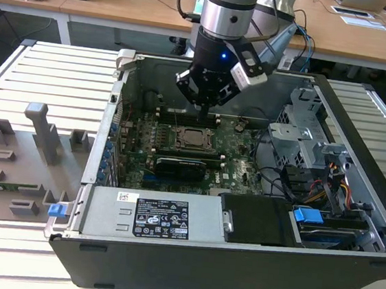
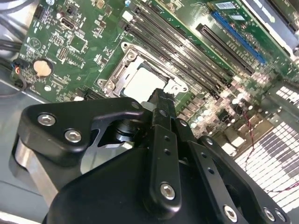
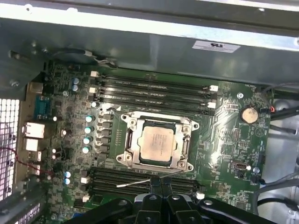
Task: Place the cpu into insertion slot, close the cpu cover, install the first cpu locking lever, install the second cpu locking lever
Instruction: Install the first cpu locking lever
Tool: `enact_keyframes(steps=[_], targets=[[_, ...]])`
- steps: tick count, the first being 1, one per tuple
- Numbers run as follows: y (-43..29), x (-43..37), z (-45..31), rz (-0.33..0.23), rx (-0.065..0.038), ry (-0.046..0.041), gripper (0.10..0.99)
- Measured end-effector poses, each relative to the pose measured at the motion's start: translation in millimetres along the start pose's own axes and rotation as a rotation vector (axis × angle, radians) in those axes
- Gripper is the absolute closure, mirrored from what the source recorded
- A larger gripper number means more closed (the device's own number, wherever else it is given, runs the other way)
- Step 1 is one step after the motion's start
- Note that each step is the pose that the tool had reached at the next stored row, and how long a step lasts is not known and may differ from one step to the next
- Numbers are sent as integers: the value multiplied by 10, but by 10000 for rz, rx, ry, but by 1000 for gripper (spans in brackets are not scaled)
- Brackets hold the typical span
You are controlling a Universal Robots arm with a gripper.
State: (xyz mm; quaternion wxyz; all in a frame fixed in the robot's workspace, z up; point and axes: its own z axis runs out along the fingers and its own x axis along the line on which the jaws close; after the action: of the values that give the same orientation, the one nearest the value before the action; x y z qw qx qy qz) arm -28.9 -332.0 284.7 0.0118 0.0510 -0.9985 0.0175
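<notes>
Lying open, the computer case [image 1: 166, 266] exposes the motherboard [image 3: 229, 140] so the arm can reach down to the insertion slot [image 3: 141, 140]. Just above one edge of that slot hangs the gripper [image 2: 161, 95], its fingers pressed together into one narrow tip. That suits prodding small hardware rather than carrying, and nothing is pinched. Over the slot the cpu cover [image 3: 140, 161] lies flat, which pins the cpu [image 3: 156, 142] seated inside it. Just beside the slot, by the fingertips, a thin lever [image 3: 133, 183] juts free, seemingly not latched.
</notes>
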Motion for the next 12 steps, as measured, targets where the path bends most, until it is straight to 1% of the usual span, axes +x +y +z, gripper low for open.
enact_keyframes(steps=[3,4,5,6,7,8,9,12], targets=[[0,0,0,348,-9,11,980],[-1,0,-1,386,-30,13,980],[-1,0,0,437,-100,7,980],[0,0,0,466,-218,-1,980],[0,0,0,482,-312,-8,980],[0,0,0,497,-447,-18,980],[0,0,0,507,-512,-23,980],[0,0,0,518,-517,-24,980]])
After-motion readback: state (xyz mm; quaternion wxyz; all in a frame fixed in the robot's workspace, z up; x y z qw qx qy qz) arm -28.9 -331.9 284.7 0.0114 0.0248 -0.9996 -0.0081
